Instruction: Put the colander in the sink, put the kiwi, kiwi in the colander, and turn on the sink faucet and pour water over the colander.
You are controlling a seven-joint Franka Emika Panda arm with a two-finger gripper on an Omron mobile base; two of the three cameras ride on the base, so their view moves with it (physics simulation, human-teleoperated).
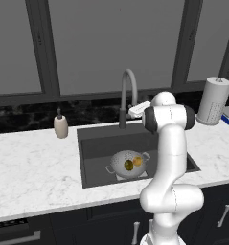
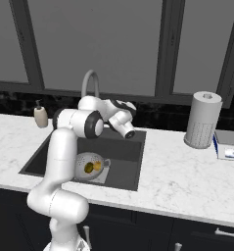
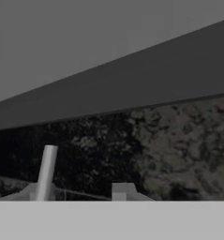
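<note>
The silver colander (image 1: 119,161) (image 2: 81,163) stands on the floor of the dark sink (image 1: 94,143) (image 2: 124,147). Two kiwis lie inside it: a dark olive kiwi (image 1: 128,165) (image 2: 88,168) and a yellow kiwi (image 1: 137,161) (image 2: 96,165). The grey gooseneck sink faucet (image 1: 128,83) (image 2: 89,78) rises behind the basin. My gripper (image 1: 134,112) (image 3: 78,193) hovers just right of the faucet's base and faces the dark backsplash. Its tips stand a little apart with nothing held. A thin grey rod (image 3: 46,171) stands by the left tip. Water is out of view.
A cream soap bottle (image 1: 61,127) (image 2: 40,115) stands left of the sink. A paper towel roll (image 1: 214,100) (image 2: 202,120) and a flat blue-and-white box (image 2: 228,146) sit on the marble counter (image 1: 34,167) to the right. Dark window frames run behind.
</note>
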